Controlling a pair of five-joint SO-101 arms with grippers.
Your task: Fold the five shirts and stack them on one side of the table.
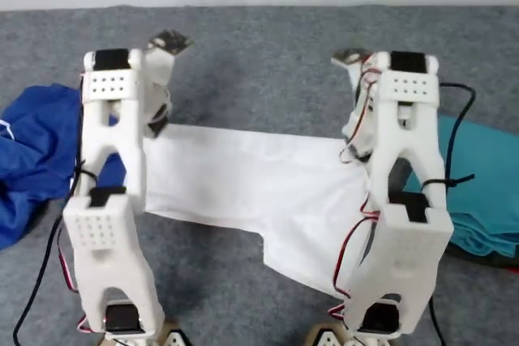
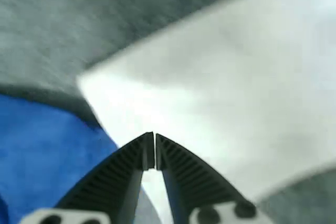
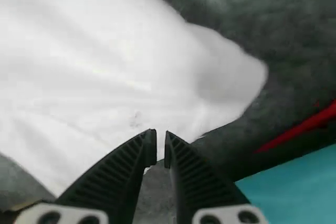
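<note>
Grey felt table (image 1: pixel 268 62). Flat white cloth shirt (image 1: pixel 251 192) mid-table betw. the 2 arms, long axis left-right. Crumpled blue cloth shirt (image 1: pixel 32 151) at left edge, just beside it. Teal cloth shirt (image 1: pixel 482 176) at right edge. Left gripper (image 2: pixel 154 153) over white shirt's left corner, jaws together. Right gripper (image 3: pixel 160 150) at its right corner, jaws nearly together, thin slit.

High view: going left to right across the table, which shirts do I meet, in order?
blue shirt → white shirt → teal shirt
</note>
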